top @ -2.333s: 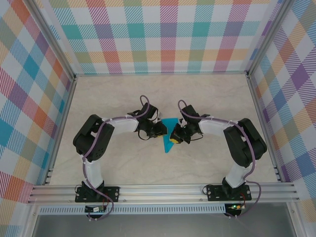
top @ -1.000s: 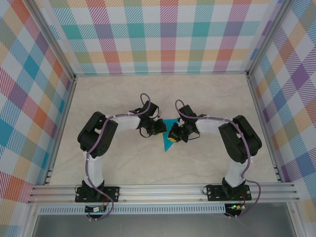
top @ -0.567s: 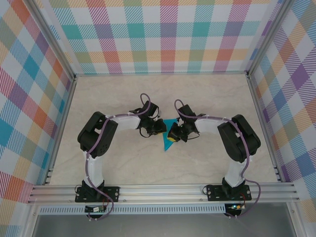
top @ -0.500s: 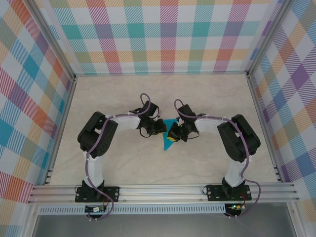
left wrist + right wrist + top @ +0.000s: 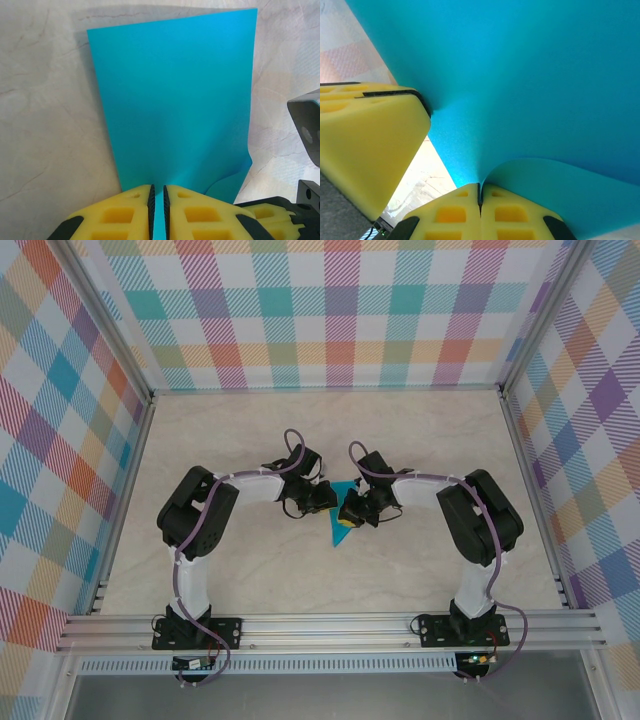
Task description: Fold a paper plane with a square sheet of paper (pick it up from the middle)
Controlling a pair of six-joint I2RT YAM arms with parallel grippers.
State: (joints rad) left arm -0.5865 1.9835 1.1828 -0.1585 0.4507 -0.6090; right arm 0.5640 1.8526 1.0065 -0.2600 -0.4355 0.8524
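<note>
The teal-blue sheet of paper [image 5: 337,533] is folded into a narrow pointed shape at mid-table, its tip toward the arms. My left gripper [image 5: 325,502] and right gripper [image 5: 350,511] meet over it from either side. In the left wrist view the paper [image 5: 175,95] stretches away flat, and my left gripper [image 5: 158,192] stands nearly closed with teal paper in the thin gap. The right wrist view has my right gripper [image 5: 480,187] shut on a curled fold of the paper [image 5: 520,75]. A yellow finger of the left gripper [image 5: 370,145] touches the sheet beside it.
The pale marbled table [image 5: 250,440] lies inside a metal frame with checked cloth walls [image 5: 330,310]. The right gripper's yellow fingers [image 5: 280,212] and a grey bracket [image 5: 307,125] sit close at the right of the left wrist view.
The right arm has crept slightly left toward the left gripper. The paper and the left gripper have barely moved over the last second.
</note>
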